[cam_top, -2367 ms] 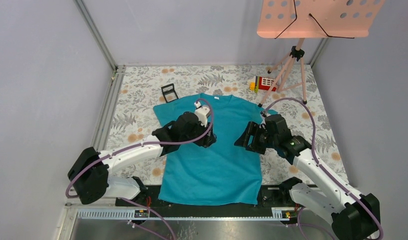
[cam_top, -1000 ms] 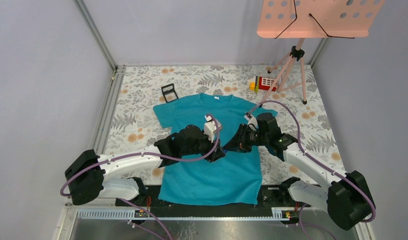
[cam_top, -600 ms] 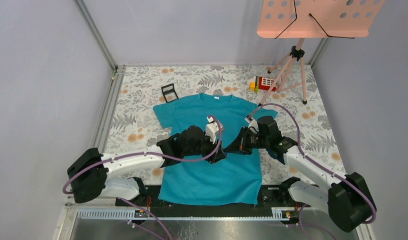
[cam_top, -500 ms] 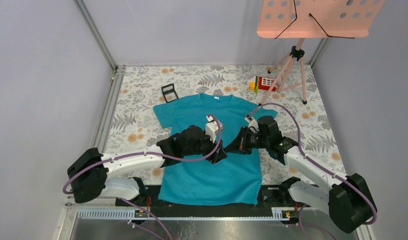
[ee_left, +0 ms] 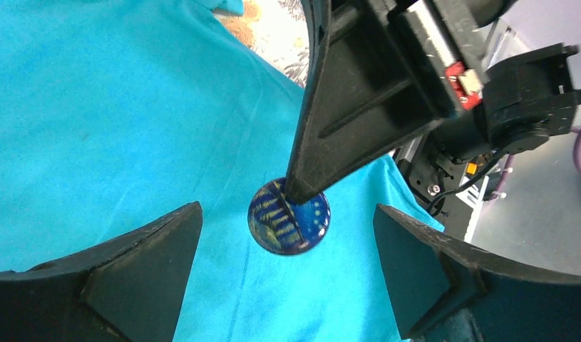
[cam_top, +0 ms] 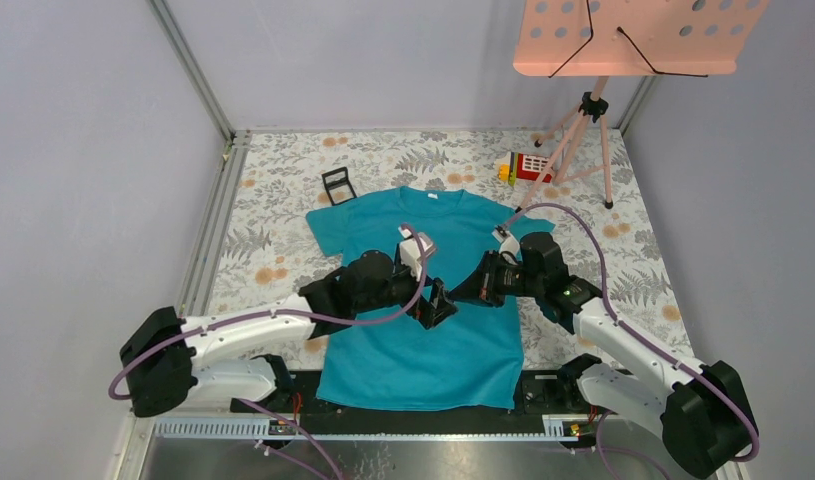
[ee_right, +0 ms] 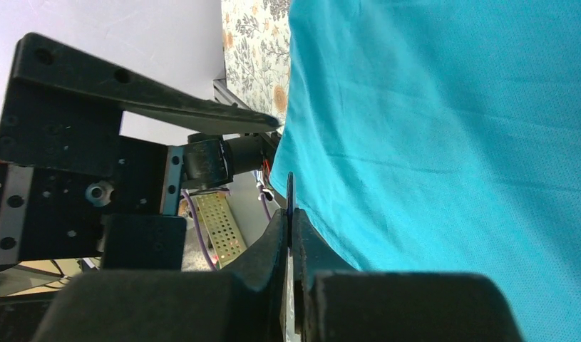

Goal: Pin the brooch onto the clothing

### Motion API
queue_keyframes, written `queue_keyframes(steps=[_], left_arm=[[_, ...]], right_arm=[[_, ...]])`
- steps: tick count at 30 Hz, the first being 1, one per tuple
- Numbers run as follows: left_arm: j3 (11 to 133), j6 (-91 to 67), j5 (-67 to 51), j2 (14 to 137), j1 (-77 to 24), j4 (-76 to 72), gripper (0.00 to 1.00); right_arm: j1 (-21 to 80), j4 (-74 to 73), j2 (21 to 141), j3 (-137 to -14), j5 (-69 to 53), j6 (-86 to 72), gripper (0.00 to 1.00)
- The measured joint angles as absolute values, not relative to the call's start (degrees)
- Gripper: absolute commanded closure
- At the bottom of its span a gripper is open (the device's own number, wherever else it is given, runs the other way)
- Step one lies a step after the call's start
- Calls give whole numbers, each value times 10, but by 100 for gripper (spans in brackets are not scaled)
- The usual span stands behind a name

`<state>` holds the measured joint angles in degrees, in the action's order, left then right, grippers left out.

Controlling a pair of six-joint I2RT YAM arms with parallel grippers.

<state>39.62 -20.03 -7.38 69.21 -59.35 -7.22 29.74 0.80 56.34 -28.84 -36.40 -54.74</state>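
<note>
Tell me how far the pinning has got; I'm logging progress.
Done: the T-shirt lies flat and the right gripper pinches the brooch. In hand: the brooch is held over the shirt, between the open fingers of the left gripper. Left: fastening it; nothing shows it attached yet.

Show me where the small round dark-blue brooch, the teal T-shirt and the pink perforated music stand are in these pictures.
small round dark-blue brooch (ee_left: pixel 291 231): left wrist view, on its lower face.
teal T-shirt (cam_top: pixel 433 360): top external view, on its lower front.
pink perforated music stand (cam_top: pixel 603 55): top external view, on its desk plate.
</note>
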Motion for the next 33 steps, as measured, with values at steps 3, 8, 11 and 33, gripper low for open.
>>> queue_keyframes(steps=[3, 8, 11, 33], left_arm=[[381, -204, -65, 651, -594, -71, 1], [370, -230, -56, 591, -586, -47, 1], [370, -259, -71, 565, -569, -28, 1], [380, -439, -344, 541, -462, -148, 26]], right_arm=[[297, 8, 563, -288, -359, -547, 100], [297, 7, 550, -290, -360, -533, 100], [298, 3, 522, -301, -362, -514, 100], [299, 125, 423, -361, -448, -515, 100]])
